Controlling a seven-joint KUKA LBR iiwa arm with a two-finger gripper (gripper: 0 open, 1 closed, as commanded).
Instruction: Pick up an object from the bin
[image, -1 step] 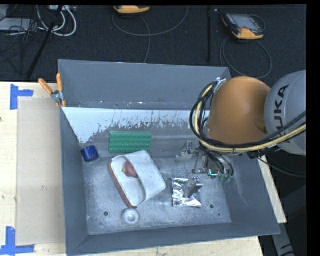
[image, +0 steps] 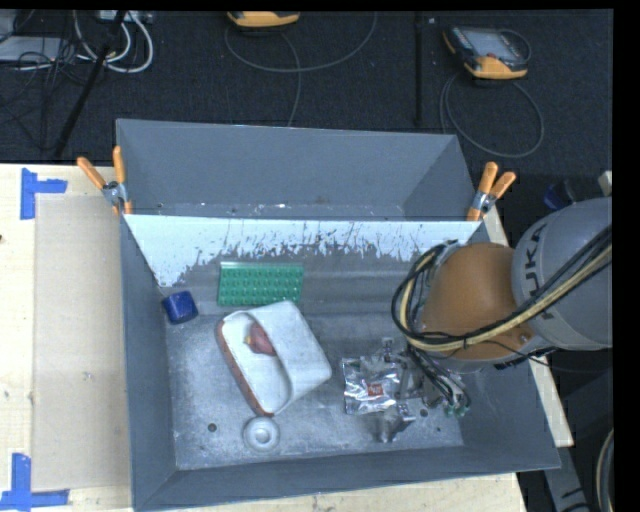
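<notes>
My gripper (image: 412, 392) is low in the bin's right half, under the orange wrist cover. It sits right against a crumpled silver foil wrapper (image: 362, 386) with a bit of red showing on it; the wrapper lies on the bin floor just left of the gripper. Whether the gripper touches or holds the wrapper I cannot tell. A white pouch-like package (image: 275, 358) with a reddish-brown edge lies further left, near the middle of the floor.
A green studded plate (image: 260, 283) lies by the back wall. A small blue block (image: 180, 306) sits at the left wall. A white round cap (image: 262, 432) rests near the front wall. The arm and its cables fill the right side.
</notes>
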